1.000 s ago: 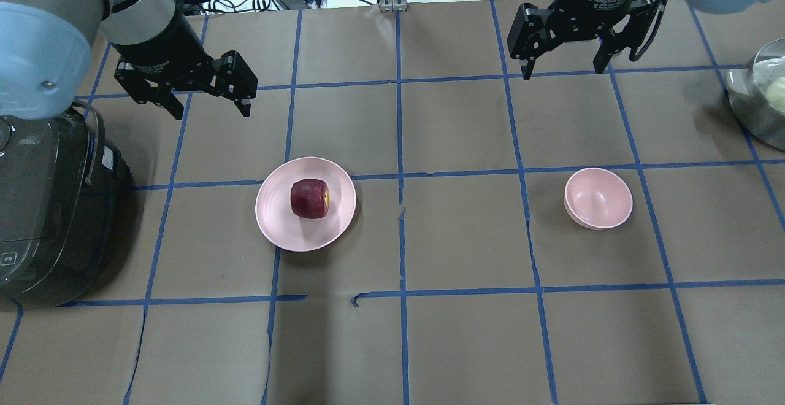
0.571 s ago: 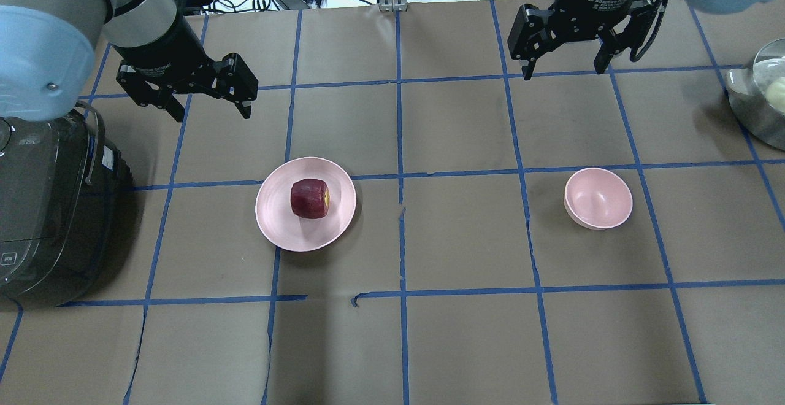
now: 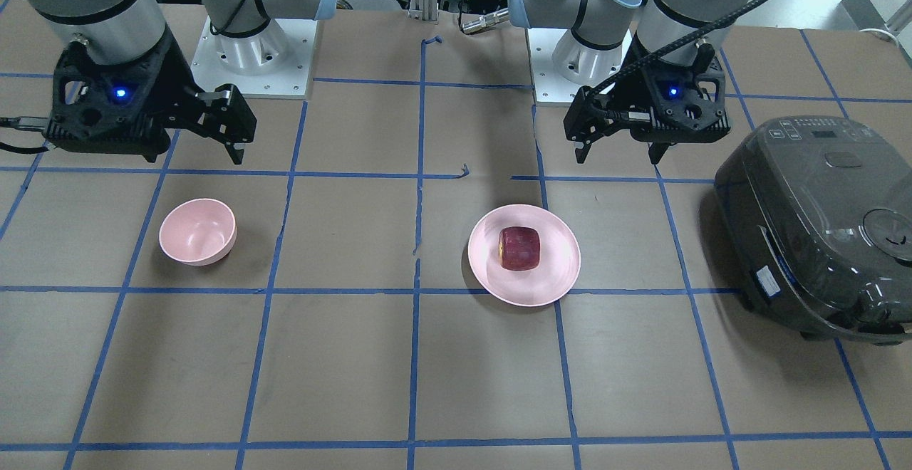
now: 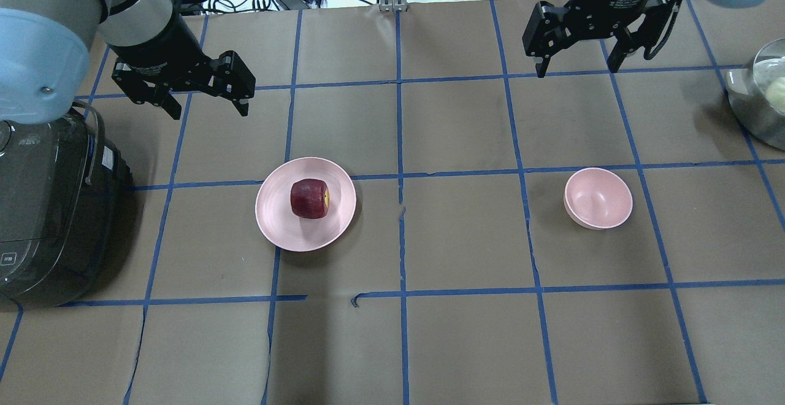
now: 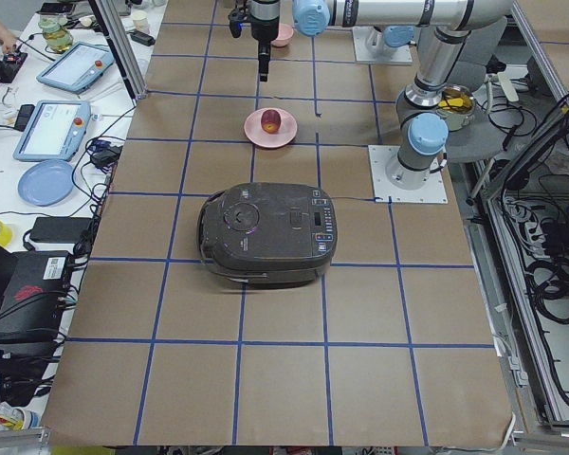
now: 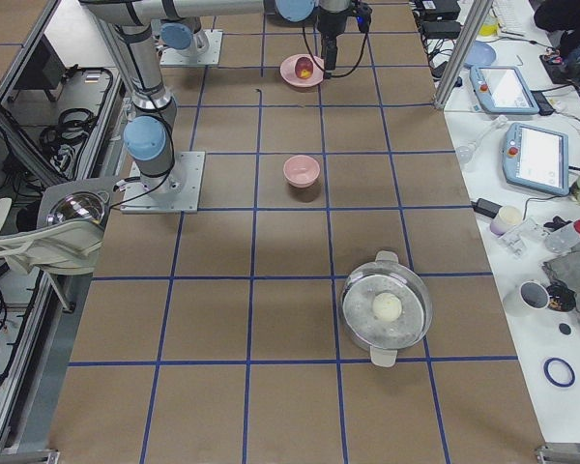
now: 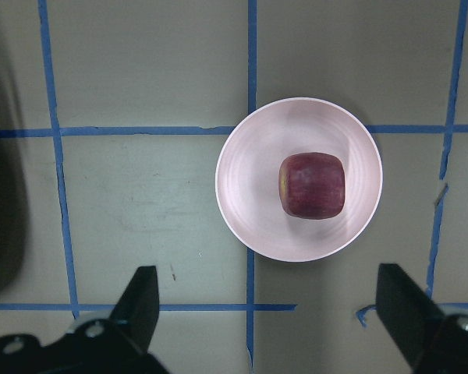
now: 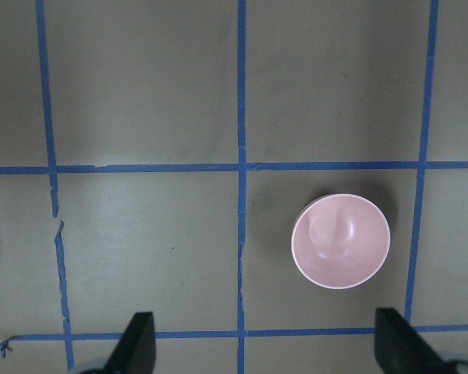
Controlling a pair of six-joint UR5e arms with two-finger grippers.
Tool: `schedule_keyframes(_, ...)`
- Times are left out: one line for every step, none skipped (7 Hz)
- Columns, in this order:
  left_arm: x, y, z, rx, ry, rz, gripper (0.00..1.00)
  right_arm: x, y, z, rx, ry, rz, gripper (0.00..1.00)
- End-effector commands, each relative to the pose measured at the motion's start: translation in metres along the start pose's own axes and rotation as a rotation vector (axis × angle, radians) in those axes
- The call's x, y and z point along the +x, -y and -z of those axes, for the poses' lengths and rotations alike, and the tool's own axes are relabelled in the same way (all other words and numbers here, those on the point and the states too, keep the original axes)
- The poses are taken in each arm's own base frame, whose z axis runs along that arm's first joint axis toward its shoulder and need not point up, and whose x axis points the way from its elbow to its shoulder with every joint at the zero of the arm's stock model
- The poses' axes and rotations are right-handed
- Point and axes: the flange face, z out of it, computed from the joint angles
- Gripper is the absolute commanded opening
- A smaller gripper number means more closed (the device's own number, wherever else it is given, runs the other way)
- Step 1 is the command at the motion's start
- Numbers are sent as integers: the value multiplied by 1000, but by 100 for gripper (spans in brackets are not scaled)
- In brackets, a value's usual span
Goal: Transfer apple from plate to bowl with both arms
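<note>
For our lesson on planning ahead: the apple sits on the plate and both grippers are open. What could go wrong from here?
1. The apple lies loose on the shallow plate; the open left gripper might nudge it off while closing.
2. The bowl is small and sits well apart, so a handover to the right gripper or an off-centre release could drop it.

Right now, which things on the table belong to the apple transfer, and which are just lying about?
In the job:
apple
plate
bowl
left gripper, open and holding nothing
right gripper, open and holding nothing

Lying about:
dark rice cooker
steel pot
</note>
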Motion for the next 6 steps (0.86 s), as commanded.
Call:
schedule_keyframes(0,-2,3,1,-1,0,100,41,7,-5,-22,-24,15,100)
schedule_keyframes(0,-3,-2,-9,1,0,100,68,8,-13,-45,-58,12,100)
schedule_keyframes(0,-2,-3,-9,-2,0,100,92,9,-26,-73,-43,12,100)
schedule_keyframes(-1,-1,-5,-9,1,-2,100,105,7,-46,-91,-31,9,100)
schedule_keyframes(0,0,-7,-13,-5,1,100,112,13,-64,-71,-31,43,100)
schedule_keyframes(2,2,-17,-32,-3,1,100,141,16,-103,-56,-19,0,100)
